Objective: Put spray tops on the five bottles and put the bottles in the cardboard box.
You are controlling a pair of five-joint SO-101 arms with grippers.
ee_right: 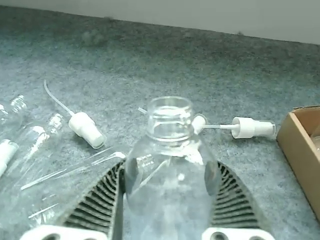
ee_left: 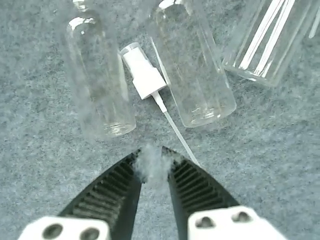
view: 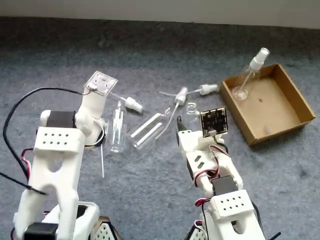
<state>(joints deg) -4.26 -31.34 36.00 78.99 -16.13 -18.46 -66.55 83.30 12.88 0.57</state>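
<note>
My right gripper is shut on a clear bottle that stands upright with its neck bare; from above it is the bottle ahead of the right gripper. My left gripper hovers low over the carpet, jaws a narrow gap apart with nothing between them. Just beyond it lie two clear bottles with a white spray top between them. A third bottle lies farther off. The cardboard box holds one capped bottle.
Loose spray tops lie on the grey carpet, their thin tubes trailing. A spray top's tube lies beside the left arm. Lying bottles sit between the arms. The box stands at the right.
</note>
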